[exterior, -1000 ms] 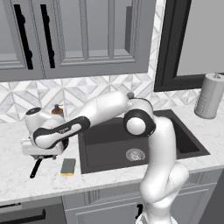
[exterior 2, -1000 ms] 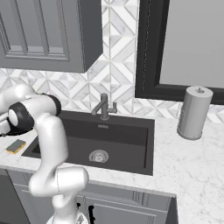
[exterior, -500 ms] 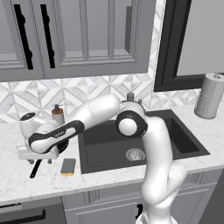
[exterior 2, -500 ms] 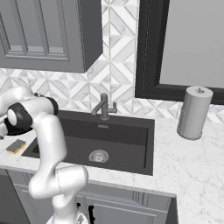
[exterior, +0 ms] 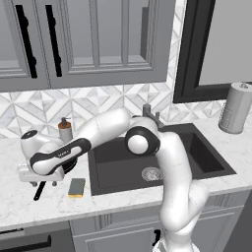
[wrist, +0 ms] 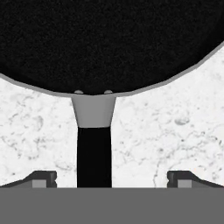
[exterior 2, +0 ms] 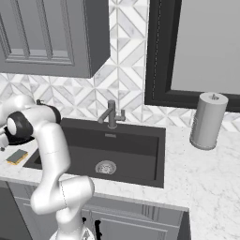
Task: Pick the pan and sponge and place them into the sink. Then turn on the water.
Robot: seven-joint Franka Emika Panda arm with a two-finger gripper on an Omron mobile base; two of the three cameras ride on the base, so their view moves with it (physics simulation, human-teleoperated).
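1. The round black frying pan (wrist: 109,39) is sitting on the white marble counter (wrist: 166,131), left of the dark grey sink (exterior: 162,160).
2. The end effector (wrist: 109,177) is hovering wide open, straddling the pan's handle.
3. The small grey-green sponge (exterior: 77,187) is lying beside the sink.

We see paper towel roll (exterior 2: 208,121) upright on marble tabletop (exterior 2: 211,178), right of basin; soap dispenser bottle (exterior: 65,130) by tiled backsplash (exterior 2: 117,89); grey cabinets (exterior: 93,42) above; dark-framed window (exterior 2: 197,47).
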